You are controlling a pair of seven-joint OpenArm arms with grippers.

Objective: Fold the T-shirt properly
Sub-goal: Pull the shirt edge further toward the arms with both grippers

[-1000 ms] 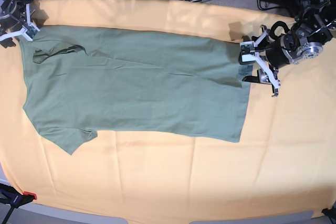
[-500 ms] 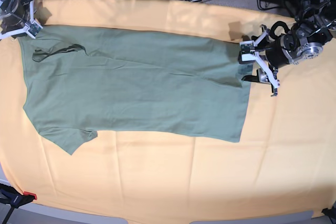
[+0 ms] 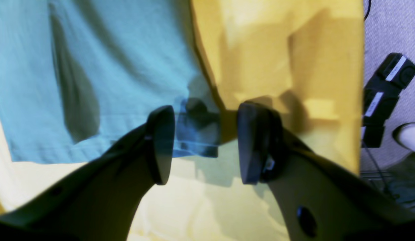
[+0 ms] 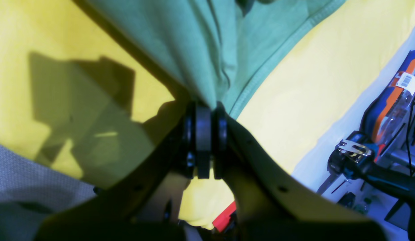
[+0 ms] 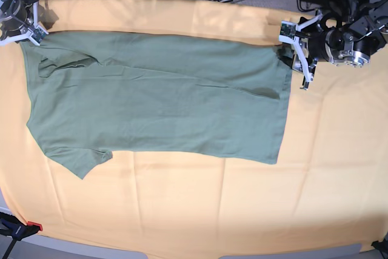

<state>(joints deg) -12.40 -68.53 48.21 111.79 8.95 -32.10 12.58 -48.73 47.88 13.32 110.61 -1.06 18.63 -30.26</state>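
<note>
The T-shirt (image 5: 157, 98) lay flat on the orange-yellow cloth (image 5: 200, 204) that covered the worktop, its long axis running across the base view from side to side. The sleeve end sat toward that view's left, where one short sleeve (image 5: 79, 161) stuck out at the near edge, and the straight hem (image 5: 284, 110) sat toward the right.

The right hand (image 4: 203, 113) was at the shirt's far corner on the sleeve end, its pads pressed together with a fold of green fabric pinched between them; the cloth rose in a small peak into the grip in the right wrist view. In the base view that hand (image 5: 27, 23) showed at the shirt's top left corner.

The left hand (image 3: 202, 144) was at the opposite end, by the far corner of the hem. Its fingers (image 3: 160, 144) stood well apart and held nothing. In the left wrist view the hem corner lay between the spread pads and slightly ahead of them, with the shirt's edge against the yellow cloth running away from the hand. Whether the lower pad was already touching the fabric could not be told.

So the shirt stretched between the two hands along its long axis. The left hand seemed the one with work left: closing on the hem corner directly before it, likely so both far corners could be lifted together toward the near edge.
</note>
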